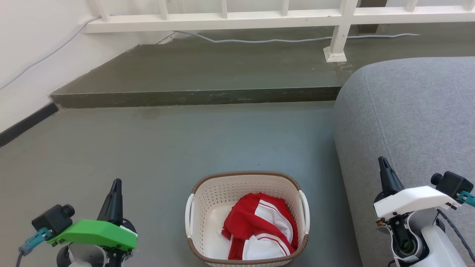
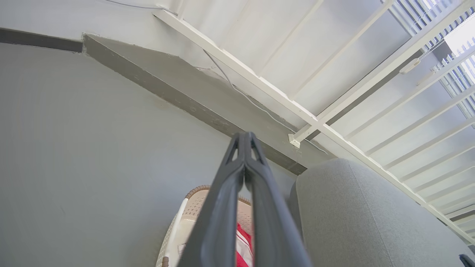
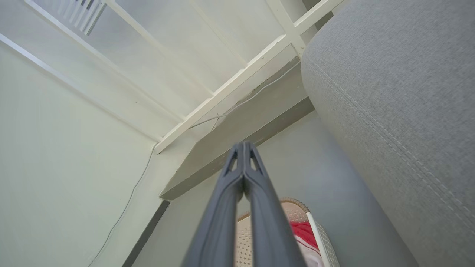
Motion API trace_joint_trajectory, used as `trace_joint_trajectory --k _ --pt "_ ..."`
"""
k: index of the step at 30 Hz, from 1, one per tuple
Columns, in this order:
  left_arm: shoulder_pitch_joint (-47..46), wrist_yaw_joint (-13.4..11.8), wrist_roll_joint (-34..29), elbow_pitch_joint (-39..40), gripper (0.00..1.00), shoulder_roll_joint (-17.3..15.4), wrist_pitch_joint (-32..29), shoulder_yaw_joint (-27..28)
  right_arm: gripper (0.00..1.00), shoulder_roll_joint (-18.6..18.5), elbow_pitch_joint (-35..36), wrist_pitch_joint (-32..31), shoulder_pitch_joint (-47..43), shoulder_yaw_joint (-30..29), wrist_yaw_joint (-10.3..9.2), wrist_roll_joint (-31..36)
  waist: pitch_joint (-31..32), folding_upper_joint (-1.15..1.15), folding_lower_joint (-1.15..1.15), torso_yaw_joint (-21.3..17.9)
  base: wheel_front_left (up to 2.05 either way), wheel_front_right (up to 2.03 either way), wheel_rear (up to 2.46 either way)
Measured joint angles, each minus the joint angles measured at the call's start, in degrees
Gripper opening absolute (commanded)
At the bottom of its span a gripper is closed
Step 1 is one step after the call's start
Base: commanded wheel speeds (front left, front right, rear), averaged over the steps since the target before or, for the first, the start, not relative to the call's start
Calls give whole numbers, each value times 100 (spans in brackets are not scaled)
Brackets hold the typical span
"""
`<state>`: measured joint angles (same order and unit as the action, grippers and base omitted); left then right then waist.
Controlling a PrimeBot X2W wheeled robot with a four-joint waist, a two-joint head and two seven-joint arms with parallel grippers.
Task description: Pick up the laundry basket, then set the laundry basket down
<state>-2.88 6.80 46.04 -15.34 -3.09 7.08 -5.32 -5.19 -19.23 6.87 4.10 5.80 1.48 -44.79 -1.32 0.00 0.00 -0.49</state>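
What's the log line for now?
stage: after set-down | laundry basket: on floor, red-white garment inside | left gripper: shut, clear of basket | right gripper: shut, beside grey sofa

The grey-green floor [image 1: 148, 148] carries the laundry basket [image 1: 207, 200], which stands between the two claws, right of the left gripper [image 1: 117, 182] and left of the right gripper [image 1: 382, 161], touching neither. A grey upholstered sofa [image 1: 408, 111] sits on the floor behind the right gripper, just beside the basket's far side from the left claw. Well ahead of both sets of fingertips a raised step [image 1: 193, 66] crosses the floor, with a white railing post [image 1: 338, 40] and a pale cable [image 1: 282, 39] on it
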Motion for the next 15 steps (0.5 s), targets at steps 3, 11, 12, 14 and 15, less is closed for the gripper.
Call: trace_joint_trajectory --k 3,11,12,14,15 --pt "-1 0 230 -7 0 2 -52 38 0 20 7 -59 0 -53 4 -202 5 0 0 2 0 0 0" --pt "-1 0 749 -27 0 12 -222 166 0 78 31 -216 1 -222 74 -771 20 0 0 8 0 0 0" --pt "-2 0 820 -29 0 16 -241 175 0 85 34 -248 1 -243 102 -837 22 0 0 8 0 0 0" --pt "-2 1 982 -30 0 18 -283 196 0 100 41 -291 2 -298 103 -961 25 0 0 10 0 0 0" --pt "-2 1 1034 -31 0 19 -303 210 0 102 43 -320 2 -324 104 -1038 27 0 0 11 0 0 0"
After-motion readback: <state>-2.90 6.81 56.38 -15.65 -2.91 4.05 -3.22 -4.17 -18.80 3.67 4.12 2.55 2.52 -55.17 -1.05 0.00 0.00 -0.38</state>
